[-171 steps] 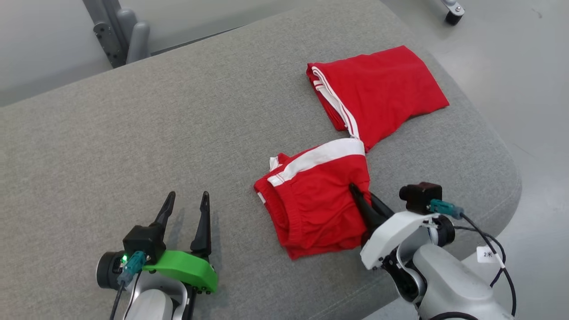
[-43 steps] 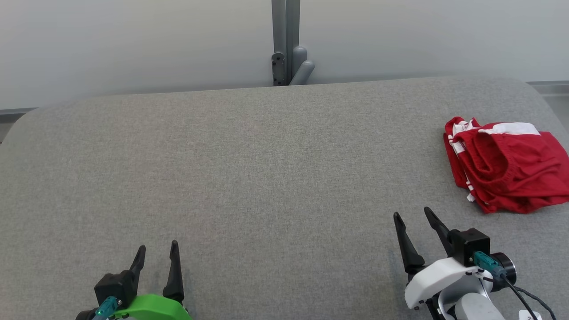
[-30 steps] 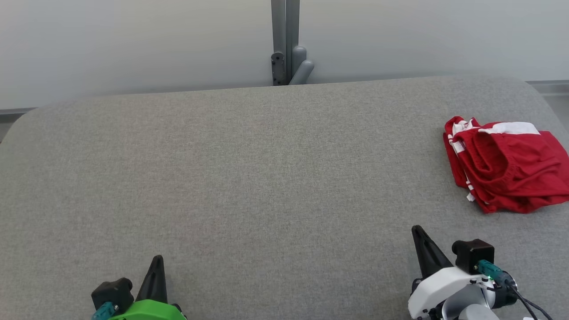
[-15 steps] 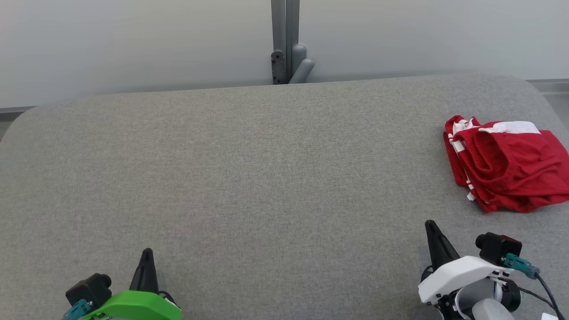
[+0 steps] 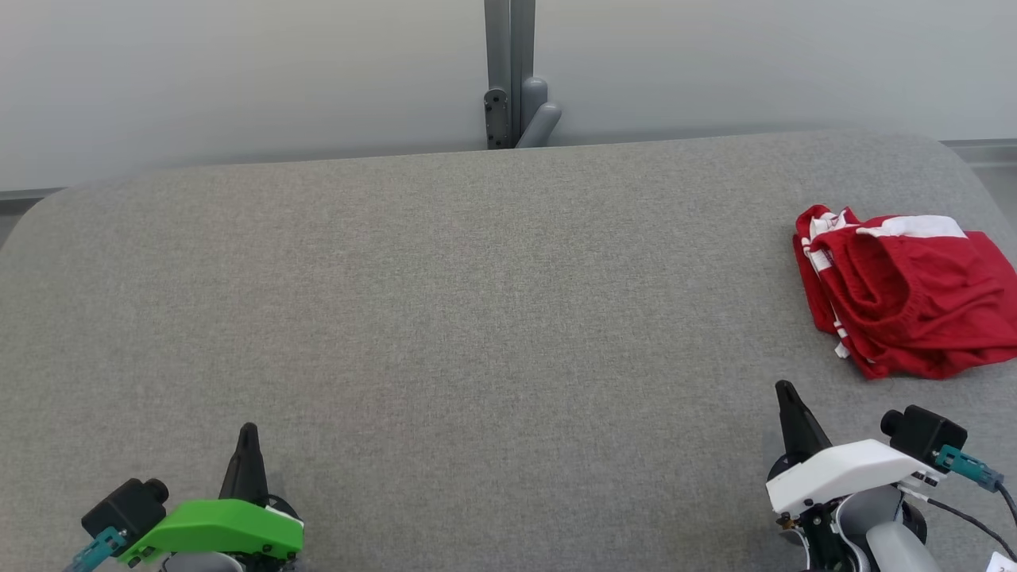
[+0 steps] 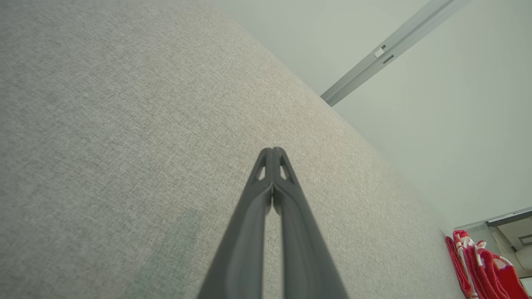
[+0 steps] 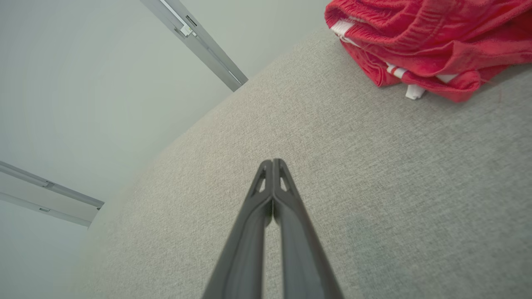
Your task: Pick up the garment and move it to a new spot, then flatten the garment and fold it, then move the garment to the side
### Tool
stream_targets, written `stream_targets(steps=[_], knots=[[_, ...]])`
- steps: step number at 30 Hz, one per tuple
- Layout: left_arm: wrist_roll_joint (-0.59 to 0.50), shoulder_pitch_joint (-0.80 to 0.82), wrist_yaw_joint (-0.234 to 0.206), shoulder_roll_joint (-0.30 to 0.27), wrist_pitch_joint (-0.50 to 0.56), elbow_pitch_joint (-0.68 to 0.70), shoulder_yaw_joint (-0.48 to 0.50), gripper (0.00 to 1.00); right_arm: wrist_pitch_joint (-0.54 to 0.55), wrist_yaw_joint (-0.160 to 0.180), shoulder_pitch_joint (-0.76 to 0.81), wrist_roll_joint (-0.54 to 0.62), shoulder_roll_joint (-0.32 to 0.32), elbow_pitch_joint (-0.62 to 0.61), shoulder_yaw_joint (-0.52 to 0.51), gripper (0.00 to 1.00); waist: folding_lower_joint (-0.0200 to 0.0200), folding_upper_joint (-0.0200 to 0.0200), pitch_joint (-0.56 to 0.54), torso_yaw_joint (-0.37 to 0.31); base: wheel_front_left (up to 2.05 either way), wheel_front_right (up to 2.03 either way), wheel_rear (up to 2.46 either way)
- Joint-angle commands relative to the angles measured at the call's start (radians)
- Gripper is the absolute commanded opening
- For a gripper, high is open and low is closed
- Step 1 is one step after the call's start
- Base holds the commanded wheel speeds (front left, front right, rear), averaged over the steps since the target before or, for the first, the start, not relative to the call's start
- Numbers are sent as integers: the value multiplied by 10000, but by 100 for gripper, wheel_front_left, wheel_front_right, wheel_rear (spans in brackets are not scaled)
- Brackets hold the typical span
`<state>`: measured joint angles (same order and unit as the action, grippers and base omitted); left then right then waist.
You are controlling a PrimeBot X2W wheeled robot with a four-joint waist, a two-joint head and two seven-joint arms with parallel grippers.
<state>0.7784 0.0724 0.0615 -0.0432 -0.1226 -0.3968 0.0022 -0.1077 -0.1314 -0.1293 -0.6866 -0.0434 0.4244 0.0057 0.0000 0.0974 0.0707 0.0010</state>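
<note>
The garment (image 5: 906, 298) is red shorts with white stripes, folded into a thick bundle at the right edge of the grey cushioned surface (image 5: 477, 318). It also appears in the right wrist view as the garment (image 7: 428, 45) at top right, and in the left wrist view as the garment (image 6: 478, 265) at lower right. My left gripper (image 5: 248, 433) sits at the lower left, shut and empty, its fingers (image 6: 272, 153) pressed together. My right gripper (image 5: 785, 391) sits at the lower right, shut and empty, well short of the garment, fingers (image 7: 272, 164) together.
A grey metal post (image 5: 510, 71) with a bracket stands behind the far edge of the surface against a pale wall. The surface has rounded corners at far left and far right. Wide bare fabric lies between the grippers.
Both grippers went from open to shut about a second ago and have rolled on their wrists. The left has drifted left, the right has drifted right. The garment has stayed put since then.
</note>
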Motion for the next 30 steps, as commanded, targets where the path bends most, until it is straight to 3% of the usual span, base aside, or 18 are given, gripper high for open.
stream_targets(steps=[1, 30], knots=[[387, 315, -64, -44, 86, 191, 92, 0, 87, 2, -280, -395, -37, -182, -95, 0, 0, 0, 4, 0, 0, 0, 0], [3645, 617, -148, -66, 981, 910, 505, 0, 1048, 5, -524, -4001, -68, -486, -672, 0, 0, 0, 77, -6, 0, 0, 0]])
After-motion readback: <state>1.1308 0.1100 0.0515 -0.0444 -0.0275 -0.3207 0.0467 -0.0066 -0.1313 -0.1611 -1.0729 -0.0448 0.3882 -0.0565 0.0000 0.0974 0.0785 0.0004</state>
